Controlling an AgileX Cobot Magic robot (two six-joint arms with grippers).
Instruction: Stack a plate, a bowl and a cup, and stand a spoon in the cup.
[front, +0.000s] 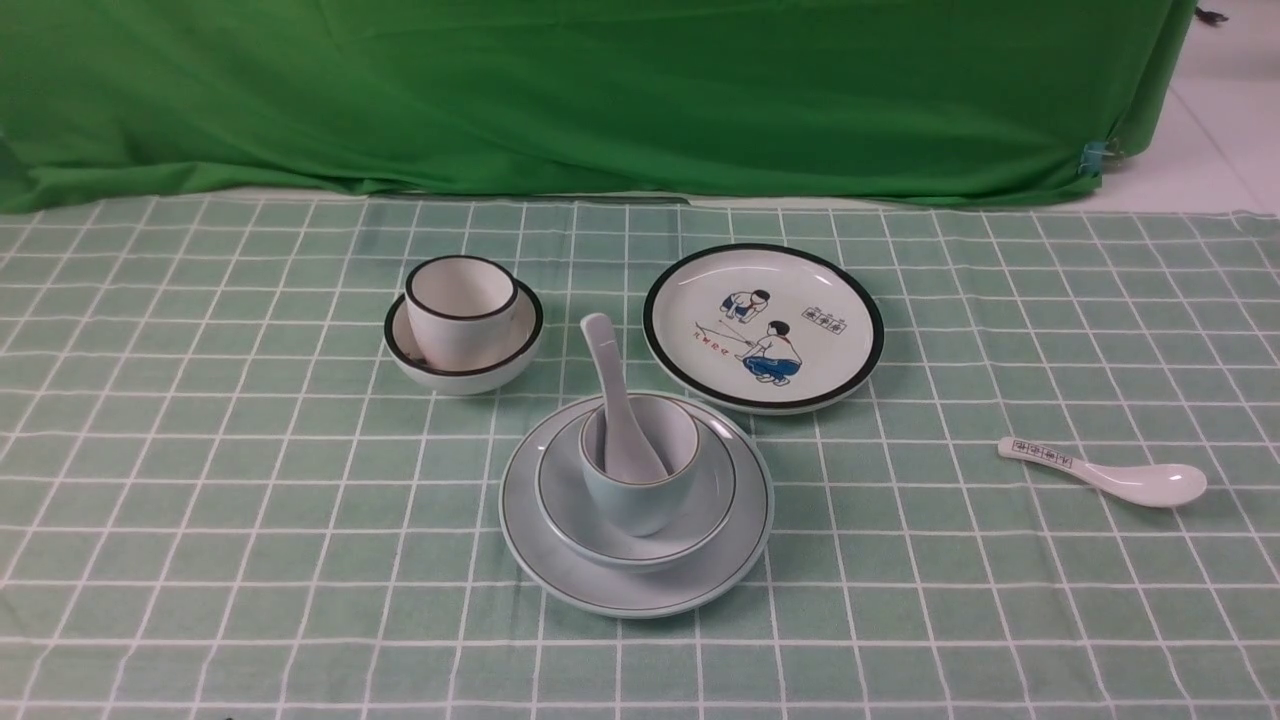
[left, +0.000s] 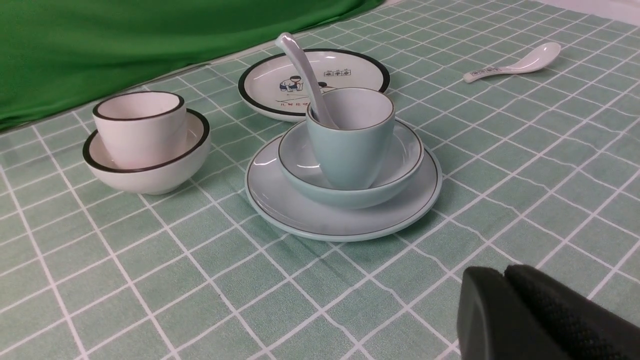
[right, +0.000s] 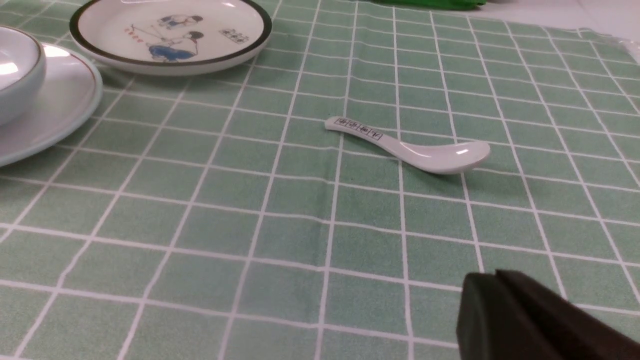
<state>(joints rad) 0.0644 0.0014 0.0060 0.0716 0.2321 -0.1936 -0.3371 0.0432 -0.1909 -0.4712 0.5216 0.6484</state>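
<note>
Your stack stands mid-desk: plate (front: 560, 560), bowl (front: 575, 520), cup (front: 640, 500), spoon (front: 612, 390) leaning inside. Left pincer (left: 505, 280) and right pincer (right: 495, 285) both pressed together, holding nothing.

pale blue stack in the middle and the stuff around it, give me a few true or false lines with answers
1. The pale cup sits in the pale bowl, which sits on the plain plate. True.
2. The plain spoon lies flat on the cloth. False: it stands in the pale cup, handle up.
3. The marked spoon lies on the cloth, apart from the stack. True.
4. The picture plate holds the black-rimmed cup. False: that cup sits in the black-rimmed bowl.
</note>
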